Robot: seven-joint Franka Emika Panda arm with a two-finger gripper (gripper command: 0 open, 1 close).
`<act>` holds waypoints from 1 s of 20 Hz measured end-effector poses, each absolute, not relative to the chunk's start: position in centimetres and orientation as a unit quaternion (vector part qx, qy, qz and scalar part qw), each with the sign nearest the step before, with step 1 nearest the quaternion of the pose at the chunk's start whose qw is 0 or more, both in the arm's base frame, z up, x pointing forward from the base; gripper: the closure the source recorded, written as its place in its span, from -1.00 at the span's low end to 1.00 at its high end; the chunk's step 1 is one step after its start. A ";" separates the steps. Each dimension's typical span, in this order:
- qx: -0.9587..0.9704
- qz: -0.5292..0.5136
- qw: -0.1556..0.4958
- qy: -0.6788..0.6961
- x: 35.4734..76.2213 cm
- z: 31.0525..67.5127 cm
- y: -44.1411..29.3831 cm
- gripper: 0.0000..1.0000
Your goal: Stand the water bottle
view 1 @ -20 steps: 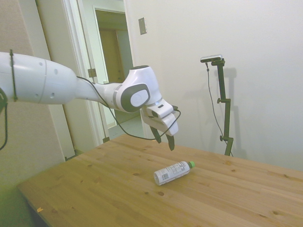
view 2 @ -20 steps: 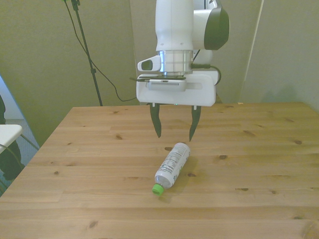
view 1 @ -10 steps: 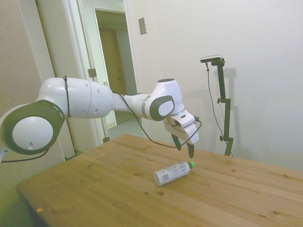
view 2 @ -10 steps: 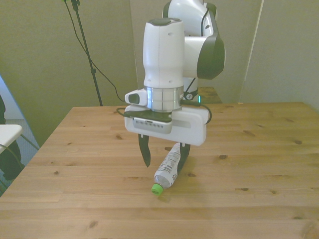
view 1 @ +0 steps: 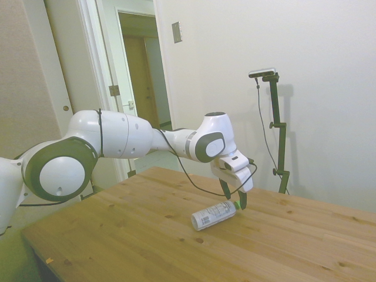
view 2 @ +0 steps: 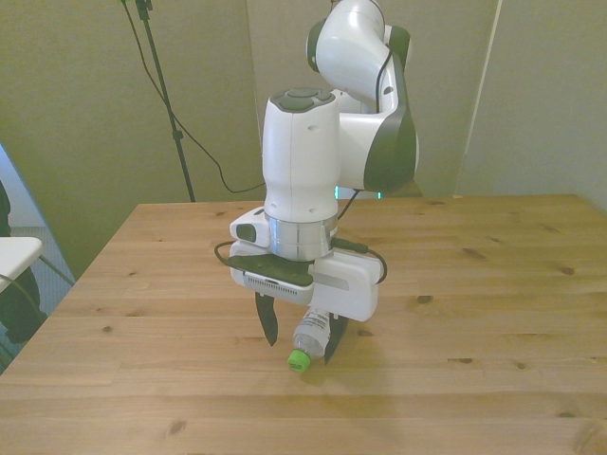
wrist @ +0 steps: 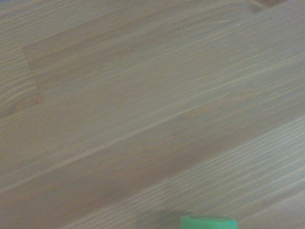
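The water bottle (view 1: 212, 214) lies on its side on the wooden table (view 1: 117, 235), its green cap (view 2: 300, 360) pointing at the table's near edge in the front view. The bottle (view 2: 313, 332) has a white-grey label. My gripper (view 2: 302, 336) is open and low over the bottle's cap end, one dark finger (view 2: 268, 319) on each side of the neck, tips just above the wood. In the side view the gripper (view 1: 234, 197) hangs at the cap end. The wrist view shows blurred wood grain and a sliver of the green cap (wrist: 208, 222).
The wooden table (view 2: 493, 284) spreads wide around the bottle, bare planks on all sides. Behind it in the side view are a white wall and an open doorway (view 1: 138, 88). A white object's edge (view 2: 14, 254) shows at the front view's left.
The arm has reached out and come down: the open gripper moved from above the table behind the bottle to straddle its cap end. The bottle has not moved.
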State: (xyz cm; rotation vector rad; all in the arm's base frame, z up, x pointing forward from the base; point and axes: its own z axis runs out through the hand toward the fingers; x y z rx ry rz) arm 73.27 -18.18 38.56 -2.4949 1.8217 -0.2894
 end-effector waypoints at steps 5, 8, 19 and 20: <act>-0.804 -0.090 0.016 0.587 73.6 37.5 -18.1 -1.00; -0.804 -0.089 0.014 0.588 73.7 37.0 -18.3 1.00; -0.803 -0.085 0.011 0.589 73.7 36.4 -18.6 1.00; -0.803 -0.086 0.011 0.590 73.7 36.4 -18.7 1.00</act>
